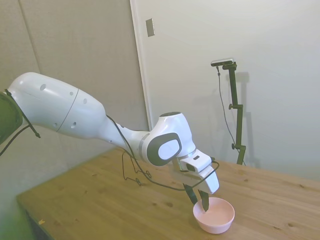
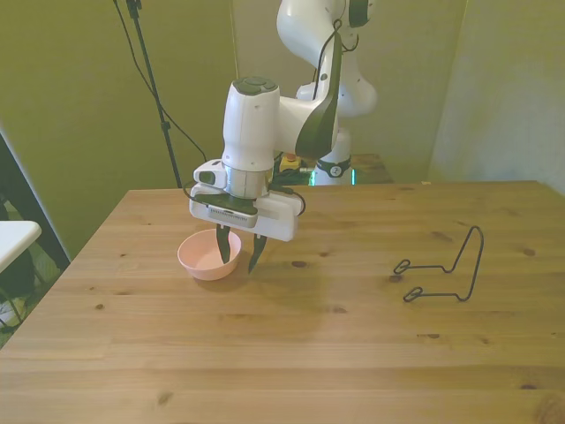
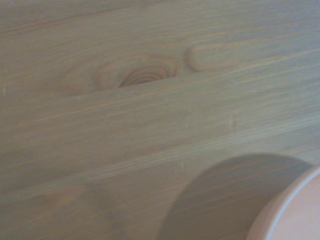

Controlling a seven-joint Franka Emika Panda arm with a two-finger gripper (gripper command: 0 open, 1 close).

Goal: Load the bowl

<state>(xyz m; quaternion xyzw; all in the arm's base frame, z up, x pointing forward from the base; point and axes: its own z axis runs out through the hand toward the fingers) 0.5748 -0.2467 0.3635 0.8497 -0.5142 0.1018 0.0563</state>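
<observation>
Bowl: the pale pink bowl [image 2: 208,254] sits upright on the wooden table [image 2: 291,353], toward the front view's left; in the side view [image 1: 214,215] it lies close to the table's near edge. Its inside looks empty.

Gripper: the gripper [image 2: 237,249] points down at the bowl's rim on the side toward the front view's right. The two dark fingers are spread apart and hold nothing. In the front view, one finger [image 2: 222,246] lies over the bowl's opening and the other stands just outside the wall, so they seem to straddle the rim. The side view [image 1: 198,198] shows the fingertips down at rim level; whether either touches the bowl cannot be told.

Wrist view: a curved pink piece of the bowl [image 3: 295,212] shows in a corner, with its shadow on the wood grain beside it and a knot [image 3: 142,75] further off.

Wire stand: a bent black wire stand [image 2: 441,272] rests on the table, well apart from the bowl, toward the front view's right.
</observation>
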